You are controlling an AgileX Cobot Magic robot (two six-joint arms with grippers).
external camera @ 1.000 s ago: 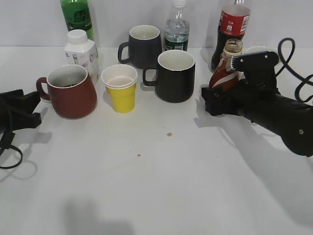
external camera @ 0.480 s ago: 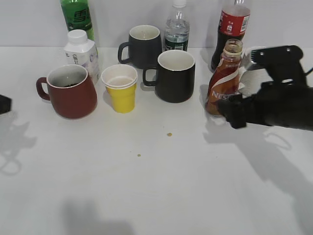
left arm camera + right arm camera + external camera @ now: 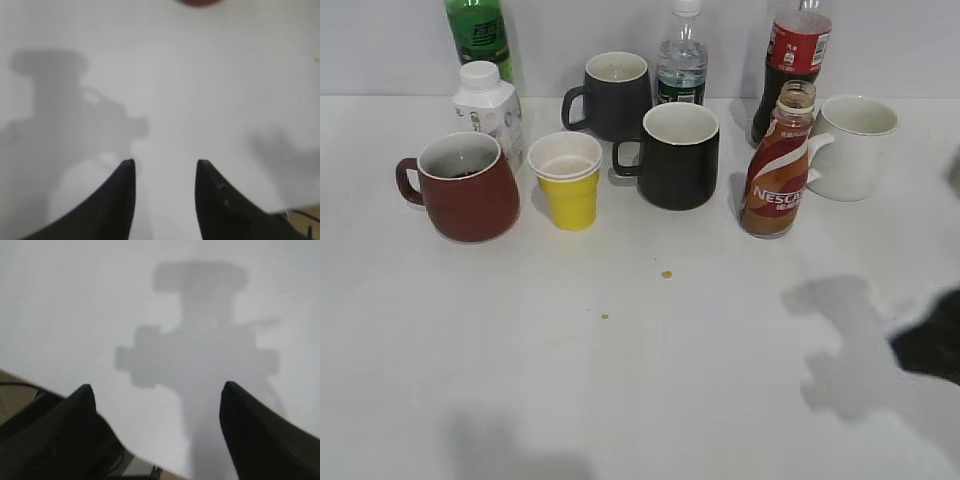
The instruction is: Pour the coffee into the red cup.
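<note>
The coffee bottle (image 3: 775, 170) stands upright and uncapped on the white table, right of the middle, with nothing holding it. The red cup (image 3: 465, 190) stands at the left with its handle to the left and something dark at its bottom. My right gripper (image 3: 157, 387) is open and empty over bare table, above its own shadow. Only a dark part of the right arm (image 3: 932, 348) shows at the exterior view's right edge, well in front of the bottle. My left gripper (image 3: 165, 164) is open and empty over bare table and is out of the exterior view. A dark red sliver (image 3: 197, 2) shows at the top edge of the left wrist view.
A yellow paper cup (image 3: 567, 185), a black mug (image 3: 678, 155) and a dark grey mug (image 3: 615, 92) stand between cup and bottle. A white mug (image 3: 855, 145) and a cola bottle (image 3: 798, 50) are close to the coffee. Brown drops (image 3: 666, 274) lie on the table.
My right gripper let go of the coffee bottle, left it upright, and drew back to the front right. The left arm left the exterior view on the left.
</note>
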